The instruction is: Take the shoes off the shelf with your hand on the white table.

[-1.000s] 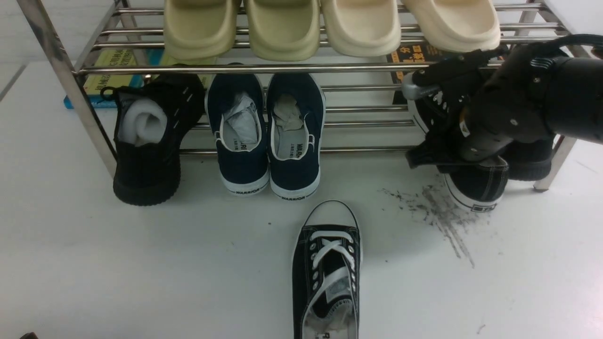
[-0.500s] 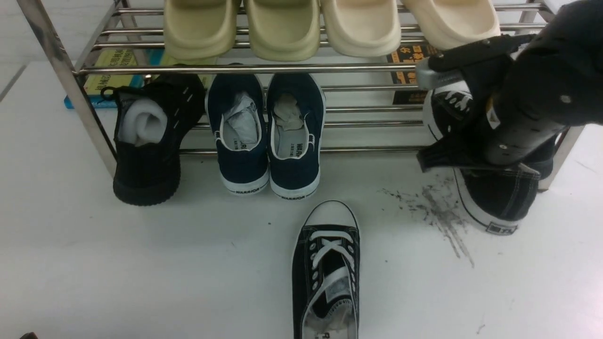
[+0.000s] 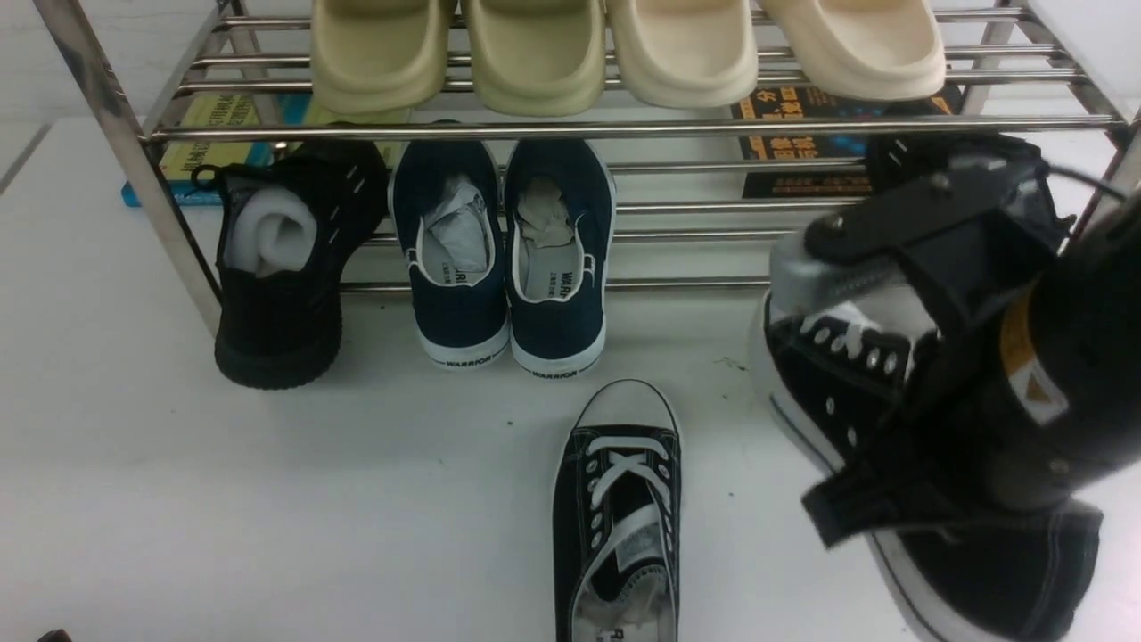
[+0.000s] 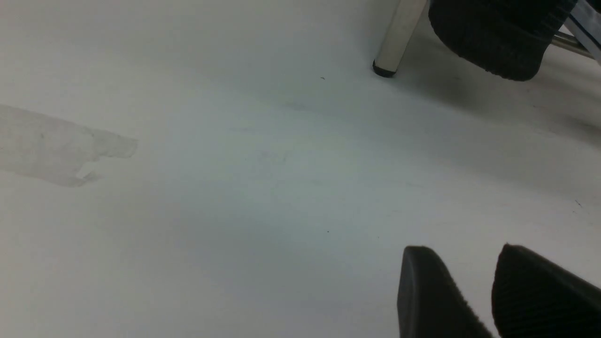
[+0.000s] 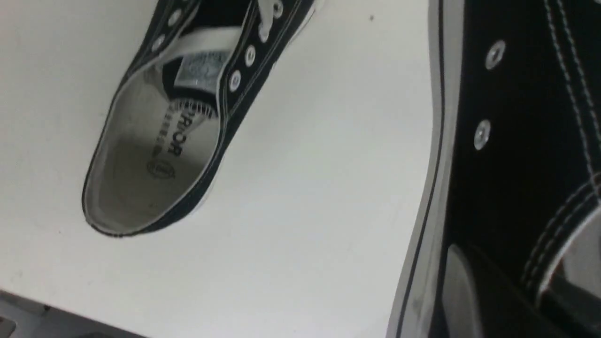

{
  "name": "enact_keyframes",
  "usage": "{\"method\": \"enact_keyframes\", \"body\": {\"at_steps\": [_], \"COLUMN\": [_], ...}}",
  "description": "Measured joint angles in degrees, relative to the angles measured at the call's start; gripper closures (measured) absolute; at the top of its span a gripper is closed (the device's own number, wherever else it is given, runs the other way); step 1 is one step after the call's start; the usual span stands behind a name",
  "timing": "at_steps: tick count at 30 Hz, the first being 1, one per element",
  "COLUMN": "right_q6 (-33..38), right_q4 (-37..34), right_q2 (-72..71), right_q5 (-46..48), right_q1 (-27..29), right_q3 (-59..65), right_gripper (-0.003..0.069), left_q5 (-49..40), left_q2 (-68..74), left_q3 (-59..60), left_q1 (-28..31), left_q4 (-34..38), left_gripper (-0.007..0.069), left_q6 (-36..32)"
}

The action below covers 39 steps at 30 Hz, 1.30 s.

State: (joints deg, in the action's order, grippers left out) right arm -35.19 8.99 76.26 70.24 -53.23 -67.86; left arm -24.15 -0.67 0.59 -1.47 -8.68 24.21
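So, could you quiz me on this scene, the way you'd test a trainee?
1. How many pale slippers show on the upper tier of the shelf?
2. True or false: the right arm's fingers are closed on a black canvas sneaker.
3. Where does the other canvas sneaker lie? A) on the lower tier; B) on the white table; C) on the upper tier.
Key: 1 four; 2 true; 3 B.
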Motion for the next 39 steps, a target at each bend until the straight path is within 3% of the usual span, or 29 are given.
{"method": "enact_keyframes", "body": {"at_steps": [8,15,31,39], "right_q6": [-9.9,-18.6,-27.5,-28.4], "right_q4": [0.4,6.3,12.5,15.6], "right_q2": [0.2,5.0,9.2,9.5], "right_q5": [-16.9,-29.7,-31.8,-27.4], "right_q1": [-2.8,-2.8,-2.8,-2.8], "right_q3": [12.6,16.4,16.2,13.3], "right_gripper": [0.0655,0.0652,0.0641,0.0634], "left_q5": [0.0,0.1,0.1,0.1], "left_q2": [0.0,0.0,0.0,0.0], "left_q3": [0.0,0.0,0.0,0.0], "left_q1": [0.0,0.0,0.0,0.0], "left_q4": [0.0,0.0,0.0,0.0], "left_gripper": [0.0383,0.0383,0.0383,0.0383], "left_q6": [0.0,0.0,0.0,0.0]}}
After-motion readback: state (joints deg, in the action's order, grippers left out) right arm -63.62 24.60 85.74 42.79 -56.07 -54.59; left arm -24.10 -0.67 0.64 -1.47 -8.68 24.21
